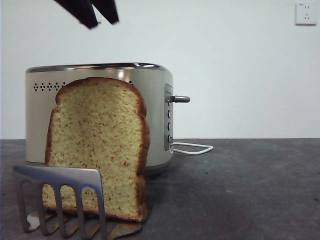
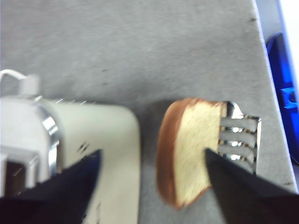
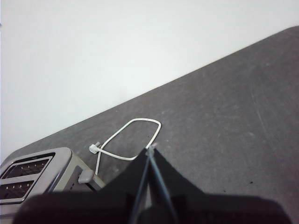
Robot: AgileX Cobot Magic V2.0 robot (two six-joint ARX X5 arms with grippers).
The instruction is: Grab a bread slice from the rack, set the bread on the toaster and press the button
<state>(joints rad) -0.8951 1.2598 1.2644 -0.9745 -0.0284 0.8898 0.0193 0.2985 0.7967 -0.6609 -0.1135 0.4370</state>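
The slice of bread (image 1: 97, 145) stands upright in the steel rack (image 1: 60, 195), close in front of the cream toaster (image 1: 155, 115). High above them hang two black jaw tips, my left gripper (image 1: 102, 17), open and holding nothing. In the left wrist view that open left gripper (image 2: 153, 153) straddles the gap between the toaster (image 2: 103, 140) and the bread (image 2: 191, 154), which sits in the rack (image 2: 240, 135). My right gripper (image 3: 149, 149) is shut and empty, off to the toaster's (image 3: 32, 177) lever side, above the table.
The toaster's lever (image 1: 180, 99) sticks out of its grey side panel. A white cord (image 1: 195, 147) loops on the dark table behind it, the same cord (image 3: 131, 135) showing in the right wrist view. A wall socket (image 1: 305, 13) is at top right. Something blue (image 2: 282, 84) lies past the table edge.
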